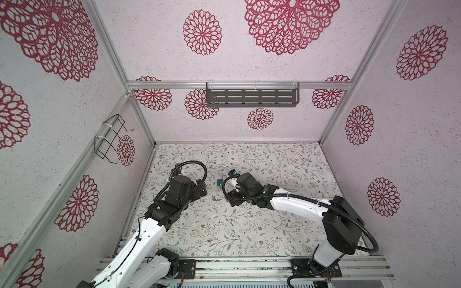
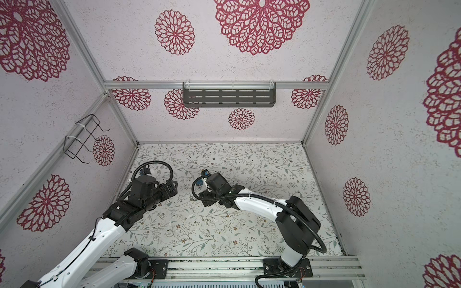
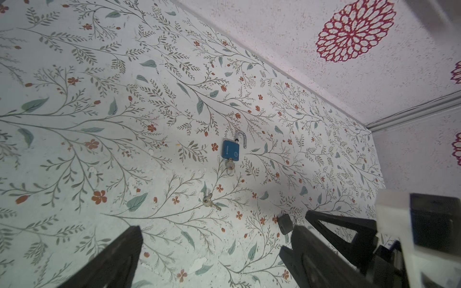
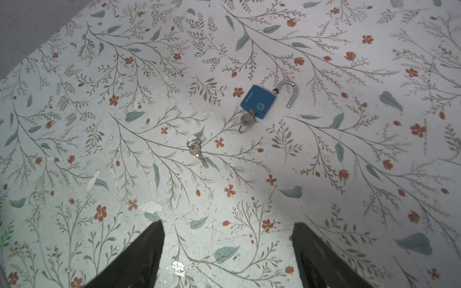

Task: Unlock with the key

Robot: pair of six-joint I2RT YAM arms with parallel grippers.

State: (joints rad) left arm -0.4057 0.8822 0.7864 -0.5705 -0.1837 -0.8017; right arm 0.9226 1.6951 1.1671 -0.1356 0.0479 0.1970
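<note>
Blue padlock (image 4: 258,101) was found flat on the table (image 4: 74,124), shackle (image 4: 296,91) sprung, key (image 4: 247,122) seated in it; unlock judged done. Left gripper (image 3: 215,229) and right gripper (image 4: 227,224) were seen spread, empty. Only retreat judged needed.

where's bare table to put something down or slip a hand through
Free: front of the table by the base rail, and the back strip along the rear wall. Crowded: the middle, where the blue padlock and a loose key lie between the left gripper and right gripper.
</note>
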